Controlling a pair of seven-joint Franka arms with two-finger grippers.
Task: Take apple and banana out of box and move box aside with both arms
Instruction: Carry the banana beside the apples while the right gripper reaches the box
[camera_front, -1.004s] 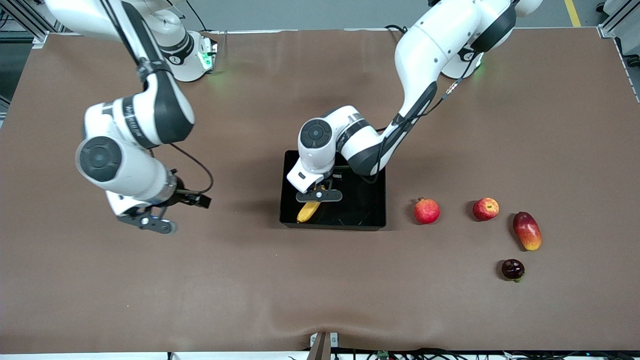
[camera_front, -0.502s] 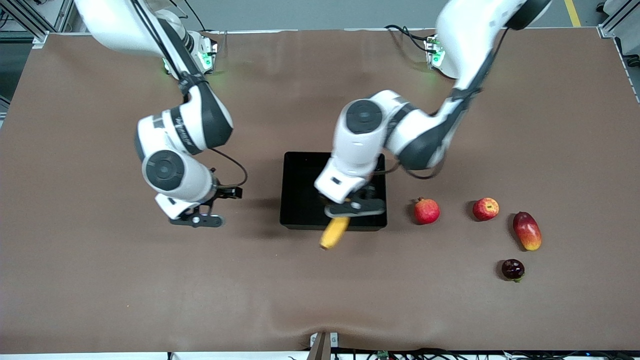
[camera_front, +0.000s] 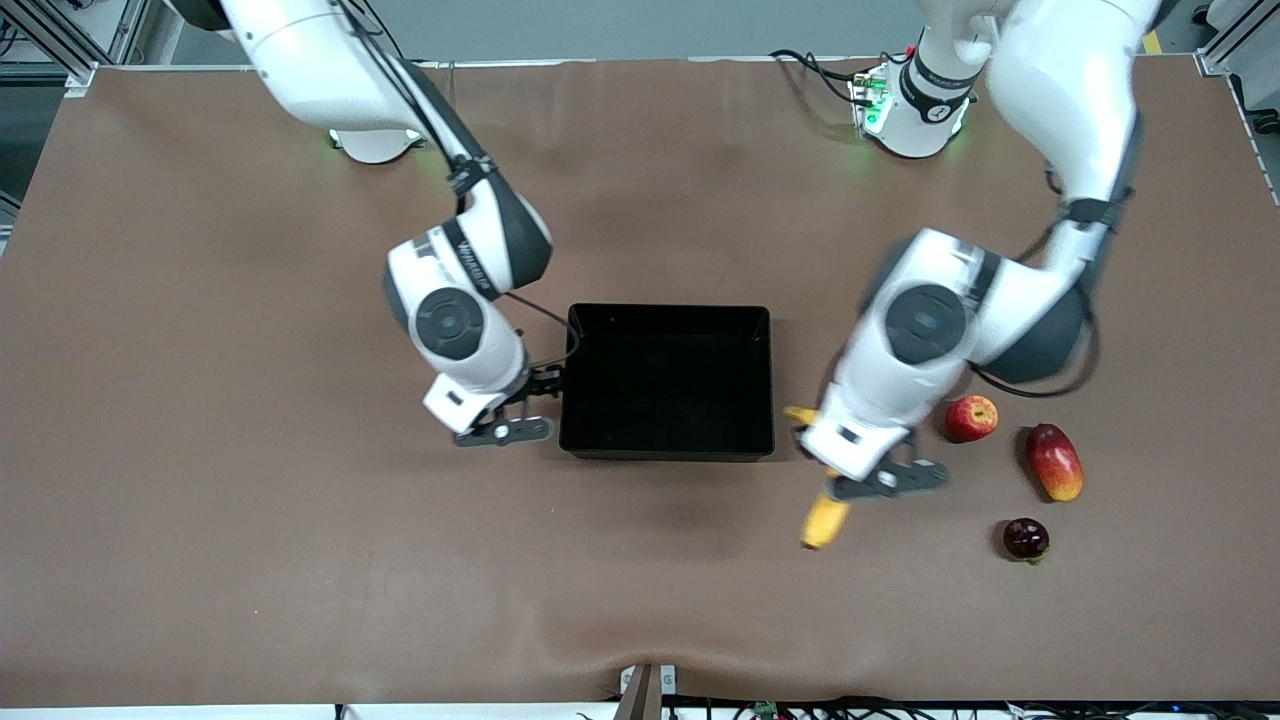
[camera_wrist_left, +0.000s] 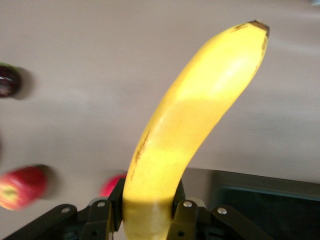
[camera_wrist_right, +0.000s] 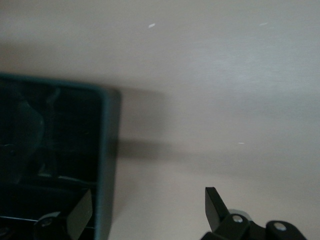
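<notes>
The left gripper (camera_front: 880, 480) has its jaws clamped on the banana (camera_front: 824, 520) around its middle, so the fruit juts out past the fingers on both sides with its dark tip leading. That middle grip suits a carry: both ends hang clear of the hand, up over bare table (camera_front: 640, 600) between the box (camera_front: 667, 445) and the loose fruit. The banana is thus out of the box and not yet set down.

The right gripper (camera_front: 500, 432) stands with its jaws wide apart and holds nothing. In the right wrist view 1 finger (camera_wrist_right: 80, 215) sits over the inside of the box and the other (camera_wrist_right: 216, 205) outside it, so the jaws seem to straddle the wall at the right arm's end, probably lined up to grip it for the move aside.

The box holds no fruit. The apple (camera_front: 971, 417) lies on the table toward the left arm's end, well apart from the box, with a mango (camera_front: 1054, 461) just beside it and a small dark fruit (camera_front: 1025, 538) nearer the front camera. Both removals look nearly done; the 2-arm shift of the box remains.
</notes>
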